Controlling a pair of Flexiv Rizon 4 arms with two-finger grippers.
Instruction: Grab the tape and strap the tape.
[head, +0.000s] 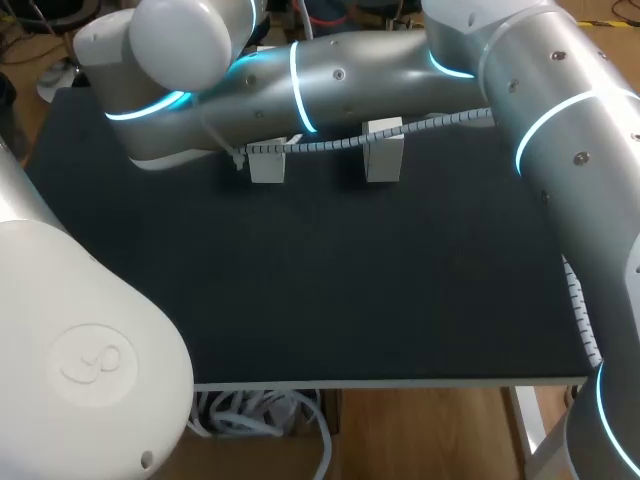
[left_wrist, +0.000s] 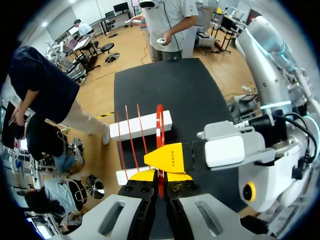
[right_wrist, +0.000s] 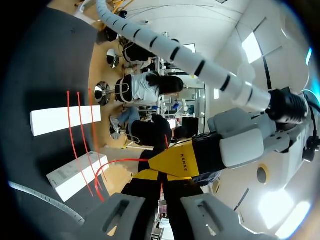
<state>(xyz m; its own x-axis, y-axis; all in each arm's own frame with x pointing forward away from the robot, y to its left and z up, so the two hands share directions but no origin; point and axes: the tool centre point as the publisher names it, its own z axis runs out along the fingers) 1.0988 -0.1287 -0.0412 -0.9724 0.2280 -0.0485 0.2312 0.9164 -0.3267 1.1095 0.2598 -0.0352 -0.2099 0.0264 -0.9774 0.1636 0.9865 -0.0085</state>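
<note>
My left gripper (left_wrist: 161, 176) has its two yellow tips squeezed close together, and the red strap (left_wrist: 160, 127) is pinched between them. The strap is thin and bendy, like smooth plastic. It stands up in a tall loop just ahead of the tips. I think it is held on its edge like this so one end can be poked through the other to close the loop. My right gripper (right_wrist: 161, 177) sits right beside the left one, tip to tip. Its fingers are narrow too, and a thin red line runs between them, so it looks to be pinching the same strap. With two grips, one end can be held steady while the other is pulled, I guess. Just under the left tips lies the near white block (left_wrist: 127, 174), and a little ahead is the far white block (left_wrist: 142, 125). Both are long and boxy with flat tops, and they look hard. Three spare red straps (left_wrist: 132, 137) lie straight across both blocks like little bridges — lifted up, likely so fingers can slip under them. Farthest out is the black table (left_wrist: 175, 85), dull and flat.
</note>
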